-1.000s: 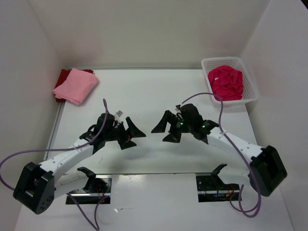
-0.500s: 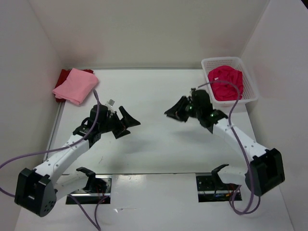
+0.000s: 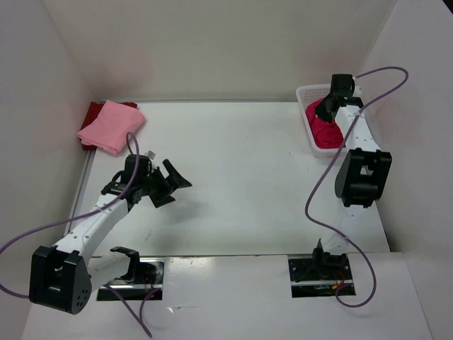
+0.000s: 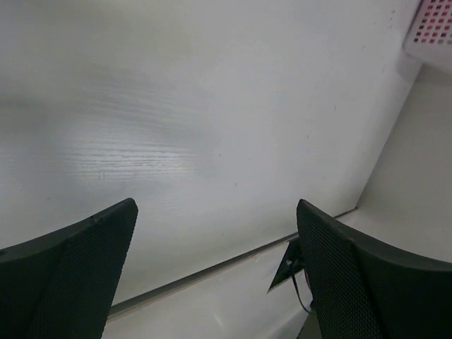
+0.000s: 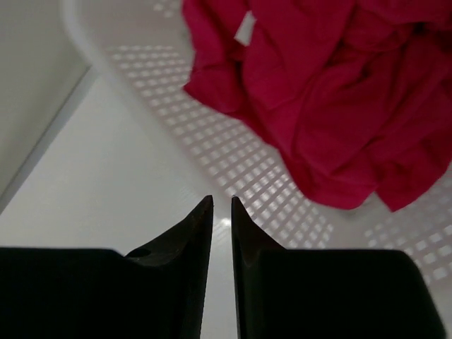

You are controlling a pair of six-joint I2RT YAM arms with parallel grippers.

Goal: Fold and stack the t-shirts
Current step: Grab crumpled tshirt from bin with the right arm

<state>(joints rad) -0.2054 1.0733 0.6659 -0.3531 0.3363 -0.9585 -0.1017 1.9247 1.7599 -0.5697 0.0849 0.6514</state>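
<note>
The bright magenta-pink t-shirt (image 3: 327,132) (image 5: 332,106) lies crumpled in the white mesh basket (image 3: 309,91) (image 5: 233,159) at the back right. My right gripper (image 3: 326,108) (image 5: 222,201) hangs over the basket's near-left part, its jaws drawn to a thin slit with nothing between them, short of the cloth. The light pink t-shirt (image 3: 112,126) lies folded on the dark red t-shirt (image 3: 93,113) at the back left. My left gripper (image 3: 174,190) (image 4: 215,205) stands wide open and empty above the bare table, left of centre.
The white table (image 3: 241,163) is walled on three sides. The basket's corner (image 4: 431,28) shows at the top right of the left wrist view. Two black mounts (image 3: 131,265) (image 3: 322,262) sit at the near edge.
My right arm swung from the table's middle out to the basket, and its jaws narrowed from wide to a slit. The left arm drew back toward the left, still wide open.
</note>
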